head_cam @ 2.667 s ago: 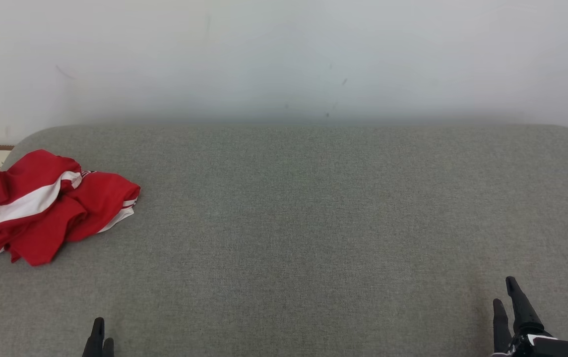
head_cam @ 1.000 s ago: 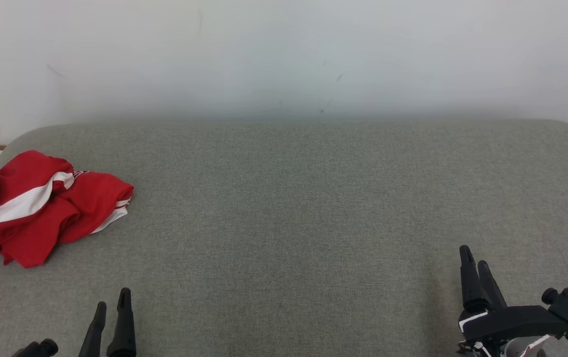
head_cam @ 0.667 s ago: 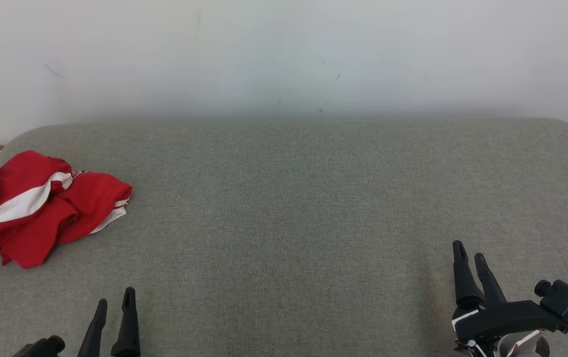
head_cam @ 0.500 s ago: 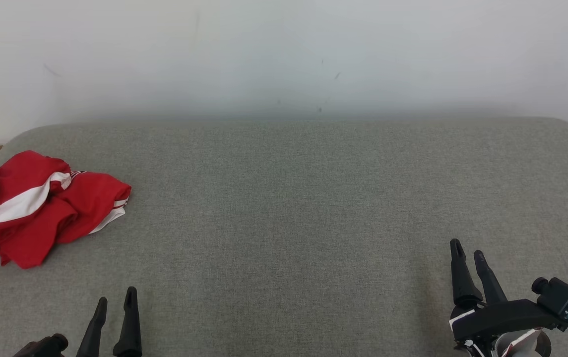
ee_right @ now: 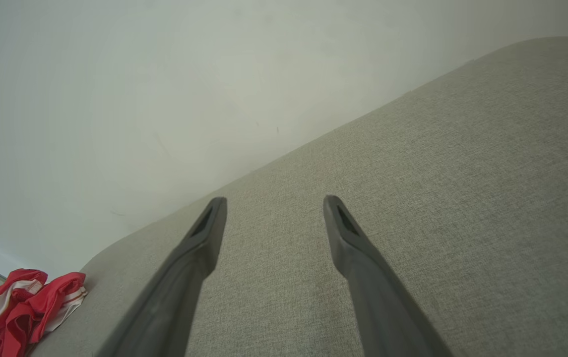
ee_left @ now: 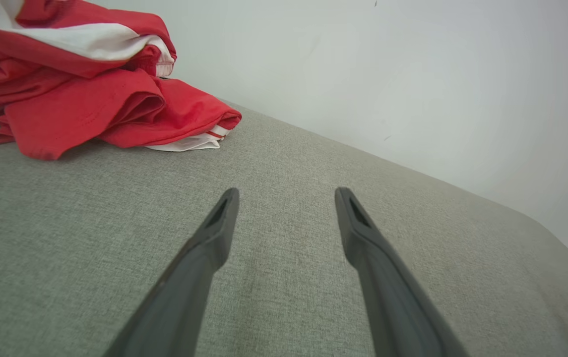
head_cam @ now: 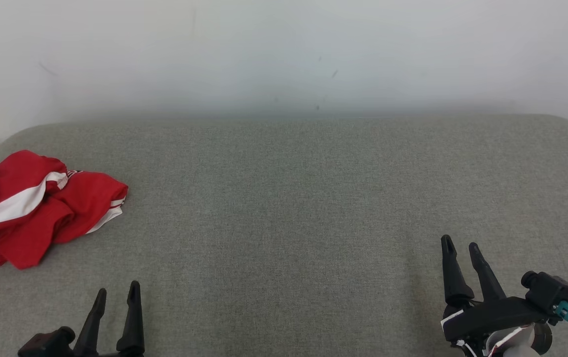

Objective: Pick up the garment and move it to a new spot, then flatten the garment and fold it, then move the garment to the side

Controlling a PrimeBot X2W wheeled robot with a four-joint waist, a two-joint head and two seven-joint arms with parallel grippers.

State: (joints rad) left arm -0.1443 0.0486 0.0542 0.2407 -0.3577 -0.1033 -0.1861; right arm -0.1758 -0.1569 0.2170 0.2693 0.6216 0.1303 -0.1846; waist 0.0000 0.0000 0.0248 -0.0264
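Wide grey woven-fabric padded surface [head_cam: 293, 198], flat, w/ fine even weave and rounded far corners on L and R. Lying on it at far L: crumpled red garment w/ white stripes [head_cam: 40, 213], bunched into loose folds near the far-L rounded corner, well apart from the centre. Broad white band runs across its upper folds; narrow white-and-red trim shows at the end pointing toward the centre. Its L part is cut off by the head view's edge. In the L wrist view the heap sits a few layers high, w/ a white edge tucked under a red fold, touching the fabric.
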